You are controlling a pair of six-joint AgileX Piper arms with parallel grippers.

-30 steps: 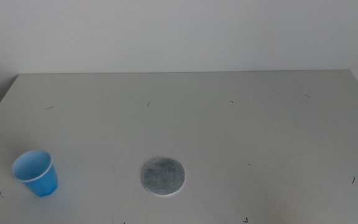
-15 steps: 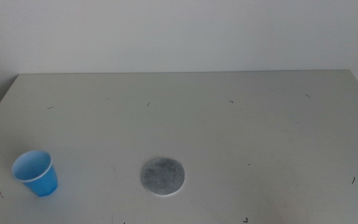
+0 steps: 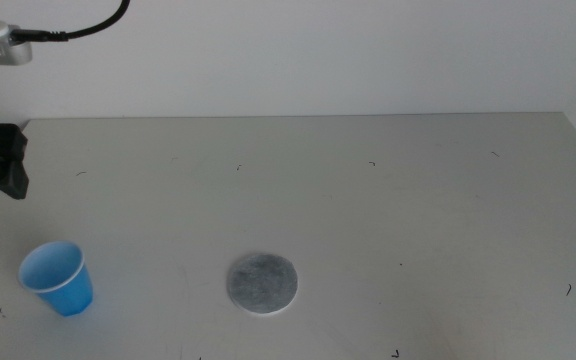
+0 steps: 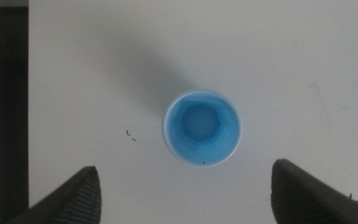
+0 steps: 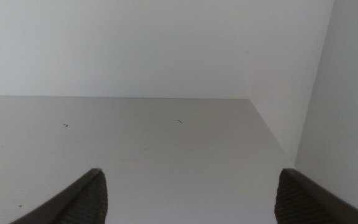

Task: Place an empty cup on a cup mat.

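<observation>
Left gripper [image 4: 182, 190], jaws spread wide, hangs directly above the upright empty cup [image 4: 201, 128] at the table's [image 3: 388, 200] near left, cup mat [image 3: 262, 284] well apart beside it (right gripper [image 5: 188, 193] likewise spread, holding nothing).

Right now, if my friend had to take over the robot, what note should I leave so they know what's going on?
Left gripper: jaws open, empty, above the small bright blue paper cup, which stands upright near the table's left front.
Right gripper: jaws open, empty, waiting over bare table, out of the middle view.
Flat round grey cup mat: lies to the right of the cup, apart from it, nothing on it.
Done: nothing grasped yet.
Left: lower, grip the cup, carry it over, set it on the mat.
</observation>
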